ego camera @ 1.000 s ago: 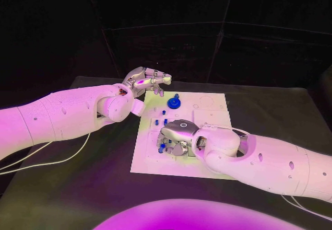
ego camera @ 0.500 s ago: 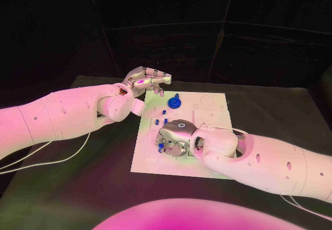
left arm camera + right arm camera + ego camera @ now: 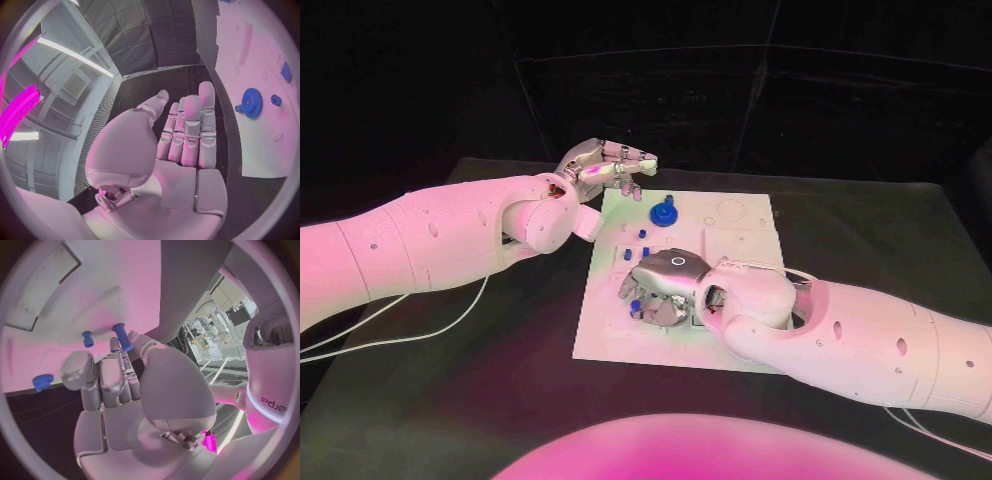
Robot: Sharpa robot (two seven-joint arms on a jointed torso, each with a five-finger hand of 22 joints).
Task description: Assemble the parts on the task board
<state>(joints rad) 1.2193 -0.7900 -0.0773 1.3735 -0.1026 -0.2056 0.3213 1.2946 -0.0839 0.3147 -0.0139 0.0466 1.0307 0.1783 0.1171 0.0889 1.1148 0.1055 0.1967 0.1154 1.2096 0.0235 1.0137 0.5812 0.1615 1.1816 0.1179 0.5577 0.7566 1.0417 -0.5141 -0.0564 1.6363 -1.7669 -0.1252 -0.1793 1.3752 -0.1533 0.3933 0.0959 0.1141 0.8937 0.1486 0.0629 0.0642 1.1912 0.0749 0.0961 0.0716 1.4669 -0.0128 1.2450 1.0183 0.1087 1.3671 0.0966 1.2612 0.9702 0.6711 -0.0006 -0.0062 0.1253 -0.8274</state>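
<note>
The right hand [image 3: 668, 290] has crept left over the board [image 3: 740, 235], fingers curled beside a blue peg [image 3: 122, 336], grasp unclear. The left hand [image 3: 603, 168] stays raised, holding nothing.

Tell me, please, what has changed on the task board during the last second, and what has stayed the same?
The right robot hand has crept a little toward the board's left edge, over the small blue parts at the near left of the task board; whether it holds one cannot be told. The left robot hand stays raised off the far left corner, holding nothing, and the blue gear has not moved.
</note>
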